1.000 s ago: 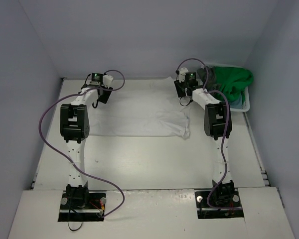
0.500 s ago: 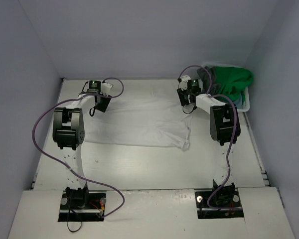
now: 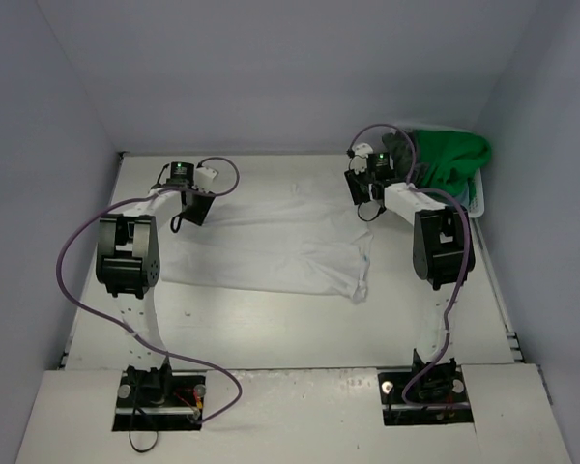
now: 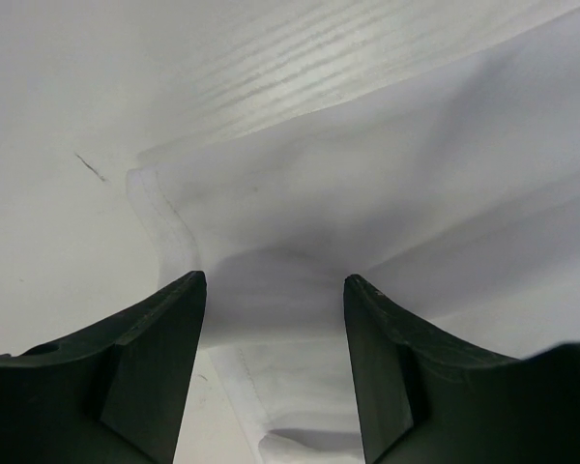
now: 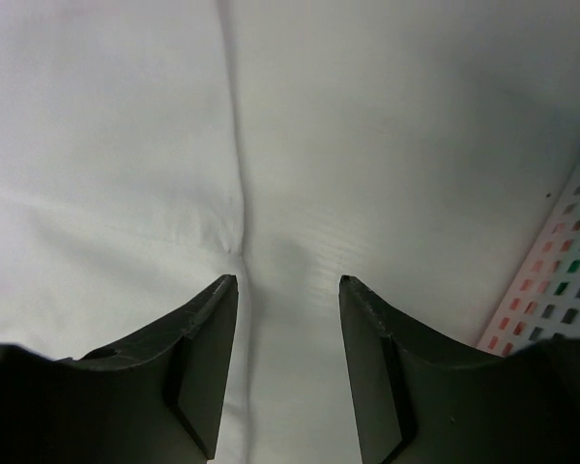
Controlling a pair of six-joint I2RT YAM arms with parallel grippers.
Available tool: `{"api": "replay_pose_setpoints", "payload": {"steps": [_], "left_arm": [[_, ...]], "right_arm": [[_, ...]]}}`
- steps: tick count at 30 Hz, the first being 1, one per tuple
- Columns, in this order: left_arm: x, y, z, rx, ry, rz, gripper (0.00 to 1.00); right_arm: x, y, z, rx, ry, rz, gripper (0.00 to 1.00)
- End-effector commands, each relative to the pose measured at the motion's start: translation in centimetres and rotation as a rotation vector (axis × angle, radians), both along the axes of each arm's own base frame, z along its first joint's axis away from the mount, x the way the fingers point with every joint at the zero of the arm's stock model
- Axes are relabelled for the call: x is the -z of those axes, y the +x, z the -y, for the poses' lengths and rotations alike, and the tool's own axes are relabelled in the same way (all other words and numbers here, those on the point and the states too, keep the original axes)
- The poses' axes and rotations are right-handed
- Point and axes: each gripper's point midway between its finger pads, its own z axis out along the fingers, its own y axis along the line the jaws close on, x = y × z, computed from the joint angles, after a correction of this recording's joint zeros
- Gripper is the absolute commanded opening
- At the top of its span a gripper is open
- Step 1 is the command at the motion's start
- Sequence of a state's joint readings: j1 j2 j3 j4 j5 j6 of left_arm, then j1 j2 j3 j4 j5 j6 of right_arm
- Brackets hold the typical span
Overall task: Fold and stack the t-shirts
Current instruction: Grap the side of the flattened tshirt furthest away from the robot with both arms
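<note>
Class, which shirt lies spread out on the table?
The white shirt, lying flat; the green shirt and the dark grey shirt are bunched in the basket.

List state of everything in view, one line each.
white t-shirt, spread on table, right end rumpled
laundry basket, holding shirts
green t-shirt, heaped in laundry basket
dark grey t-shirt, heaped in laundry basket
left gripper, open over white t-shirt
right gripper, open over white t-shirt
</note>
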State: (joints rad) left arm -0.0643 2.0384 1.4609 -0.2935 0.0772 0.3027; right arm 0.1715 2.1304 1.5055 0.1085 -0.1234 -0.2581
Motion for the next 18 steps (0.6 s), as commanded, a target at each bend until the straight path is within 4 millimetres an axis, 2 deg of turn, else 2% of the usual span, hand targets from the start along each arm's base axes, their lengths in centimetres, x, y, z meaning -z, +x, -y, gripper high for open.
{"api": "replay_pose_setpoints", "payload": {"steps": [1,5,7,11,16,17,18], "left_arm": [[-5.9,3.2,-0.3,-0.005,0.018,0.150,0.54],[-6.6,4.8,-0.9,-0.022,0.046,0.182,0.54],[-7.7,5.8,-1.0,-0.027,0.048,0.217,0.54],[-8.0,7.5,-1.0,-0.029,0.054,0.228,0.54],[-7.5,8.5,-0.6,-0.009,0.057,0.206,0.54],[-6.4,8.6,-0.5,0.002,0.058,0.182,0.54],[-6.7,8.8,-0.4,0.013,0.059,0.171,0.54]], "right_arm": [[-7.9,3.1,-0.9,-0.007,0.053,0.186,0.43],[-8.2,3.4,-1.3,-0.013,0.068,0.189,0.43],[-8.2,3.4,-1.3,-0.011,0.071,0.187,0.43],[-7.9,3.2,-1.4,-0.020,0.074,0.181,0.43],[-7.8,2.9,-1.4,-0.028,0.078,0.176,0.43],[-7.8,2.8,-1.4,-0.030,0.078,0.176,0.43],[-7.7,2.9,-1.3,-0.030,0.077,0.178,0.43]]}}
